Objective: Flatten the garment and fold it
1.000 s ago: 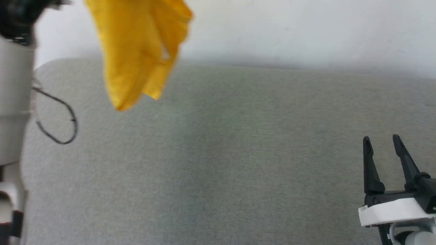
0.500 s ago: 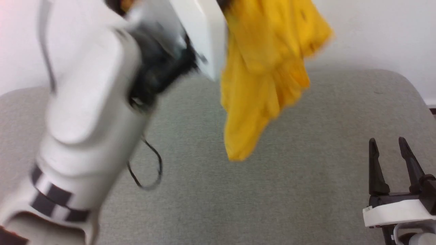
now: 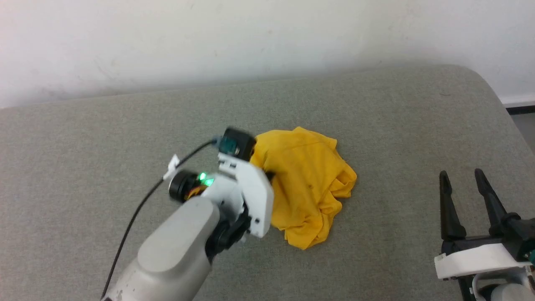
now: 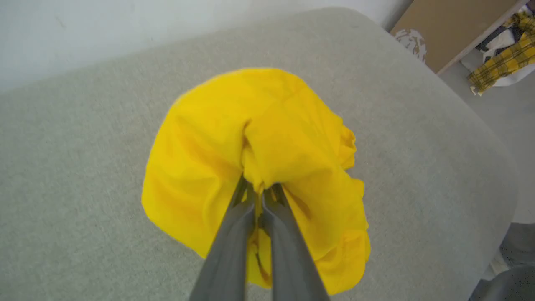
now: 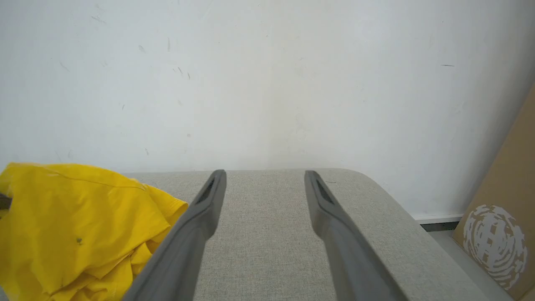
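Yellow cloth is bunched between the two dark fingers of the left gripper [image 4: 259,190], which are clamped together on a fold of the garment [image 4: 250,125]. The left wrist view shows that pinch plainly. From the head view the fingertips are buried behind the white wrist housing and the cloth itself. A small green light [image 3: 205,177] glows on that wrist and a black cable [image 3: 138,209] trails down the forearm.

The garment lies in a crumpled heap on the grey fabric pad [image 3: 376,104], roughly midway between its left and right edges and well in from the far edge. It is so rumpled that I cannot make out sleeves or neck.

The right gripper [image 3: 459,173] hangs near the pad's right edge, well apart from the heap, its fingers spread wide with nothing between them. Its own wrist view catches just part of the garment, cut off at the lower left. It also shows a cardboard sheet [image 5: 501,234] beyond the rounded far right corner. The left wrist view adds a yellow checked cloth [image 4: 501,62] past that sheet, half cut off.
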Robot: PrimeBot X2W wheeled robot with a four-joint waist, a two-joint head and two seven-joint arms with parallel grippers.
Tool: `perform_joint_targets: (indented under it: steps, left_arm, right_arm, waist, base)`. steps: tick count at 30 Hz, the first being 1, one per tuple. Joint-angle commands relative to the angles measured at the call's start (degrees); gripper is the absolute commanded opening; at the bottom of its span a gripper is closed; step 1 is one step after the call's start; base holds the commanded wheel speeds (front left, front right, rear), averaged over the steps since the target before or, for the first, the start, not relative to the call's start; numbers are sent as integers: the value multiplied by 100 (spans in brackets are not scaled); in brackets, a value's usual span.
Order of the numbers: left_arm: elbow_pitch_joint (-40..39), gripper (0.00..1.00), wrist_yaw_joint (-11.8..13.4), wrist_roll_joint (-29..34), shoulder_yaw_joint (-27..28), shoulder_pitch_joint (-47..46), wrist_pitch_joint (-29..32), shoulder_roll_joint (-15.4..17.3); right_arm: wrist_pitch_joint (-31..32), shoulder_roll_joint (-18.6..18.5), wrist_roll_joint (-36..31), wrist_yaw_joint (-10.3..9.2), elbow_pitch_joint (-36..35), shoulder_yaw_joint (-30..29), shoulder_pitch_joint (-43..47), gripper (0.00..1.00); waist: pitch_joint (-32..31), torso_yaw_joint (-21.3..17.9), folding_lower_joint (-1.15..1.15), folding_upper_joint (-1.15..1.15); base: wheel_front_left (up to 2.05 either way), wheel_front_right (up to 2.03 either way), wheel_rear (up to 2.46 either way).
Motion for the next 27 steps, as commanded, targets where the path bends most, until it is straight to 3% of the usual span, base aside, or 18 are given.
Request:
perform_joint_targets:
  steps: [1,3,5,6,11,16,27]
  left_arm:
    - [232,0,35,29,-32,140,-98,7]
    - [640,0,57,23,-29,268,-257,-20]
    - [961,62,68,30,-6,313,-443,-57]
    - [1088,100,66,7,24,325,-534,-92]
    - [1305,100,-112,-185,208,302,-1028,-295]
    - [797,100,-135,-314,578,435,-1868,-296]
    - [-1569,100,695,88,1568,2145,-3687,649]
  right_arm:
    - [-43,6,35,-5,19,35,-93,100]
    - [-44,6,42,-5,39,68,-119,100]
    - [-44,6,33,-5,50,77,-131,100]
    - [-45,6,29,-5,55,66,-134,100]
    - [-41,6,2,-5,69,-32,-121,100]
    - [-28,6,-2,-5,78,-81,-80,100]
    - [-2,6,47,-5,1,-131,258,100]
  waist:
    - [86,-65,0,0]
    - [141,-80,0,0]
    - [186,-67,0,0]
    - [204,-48,0,0]
    - [192,114,0,0]
    - [29,259,0,0]
    - [-276,366,0,0]
  base:
    - [0,0,0]
    - [0,0,0]
    - [0,0,0]
    - [0,0,0]
    - [0,0,0]
    - [0,0,0]
    - [0,0,0]
